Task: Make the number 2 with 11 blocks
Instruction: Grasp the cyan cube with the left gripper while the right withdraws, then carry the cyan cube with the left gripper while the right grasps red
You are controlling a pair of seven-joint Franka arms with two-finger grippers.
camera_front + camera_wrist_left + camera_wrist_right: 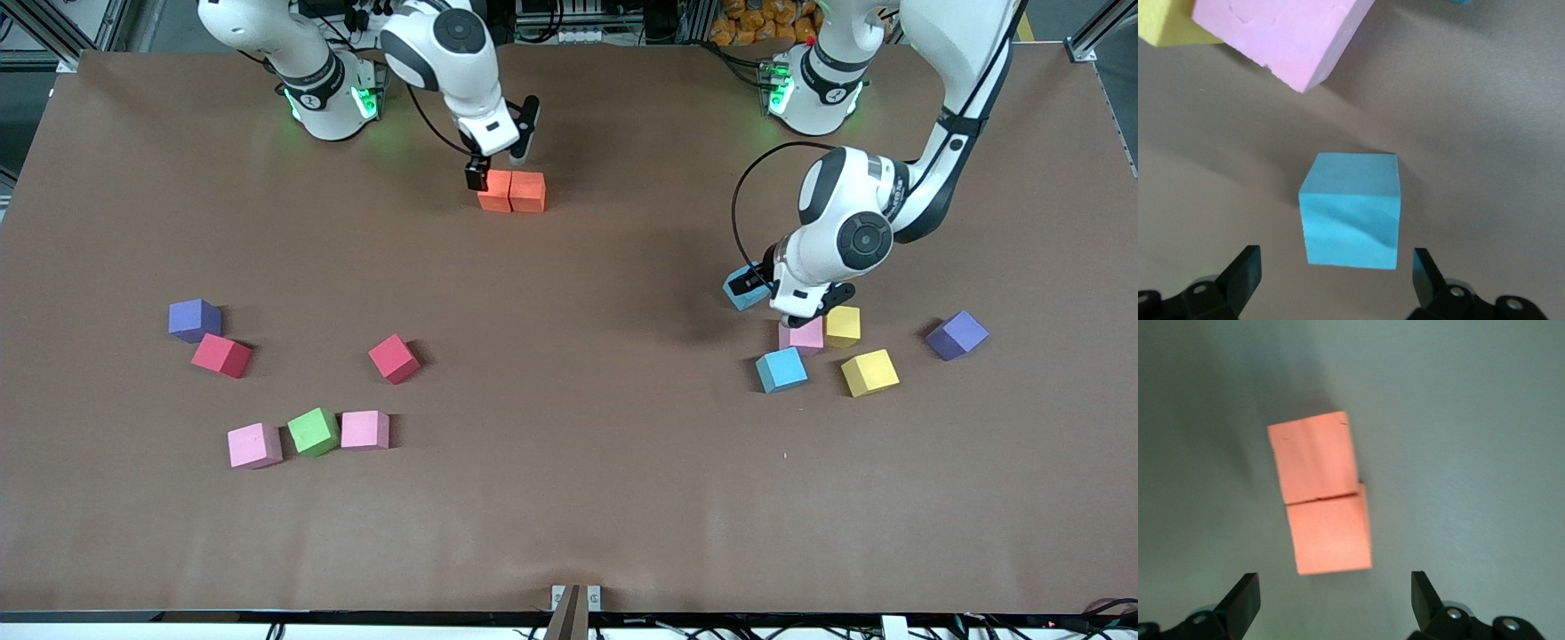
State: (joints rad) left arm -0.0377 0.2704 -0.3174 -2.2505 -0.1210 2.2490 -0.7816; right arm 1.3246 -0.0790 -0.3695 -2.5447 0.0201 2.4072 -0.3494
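Note:
Two orange blocks (512,191) (1321,500) sit side by side toward the robots' bases. My right gripper (502,153) (1336,600) hangs open just above them, holding nothing. Toward the left arm's end, my left gripper (772,292) (1337,277) is open over a light blue block (743,288) (1351,210), which rests on the table, apart from the fingers. Beside it are a pink block (805,337) (1281,37), two yellow blocks (843,325) (869,372) and a second light blue block (781,370). No number 2 shape shows.
Toward the right arm's end lie two crimson blocks (221,355) (394,357), two pink blocks (254,444) (365,429), a green block (313,431) and a purple cube (194,318). Another purple cube (957,334) sits near the yellow ones. The brown table (569,498) is bare in the middle.

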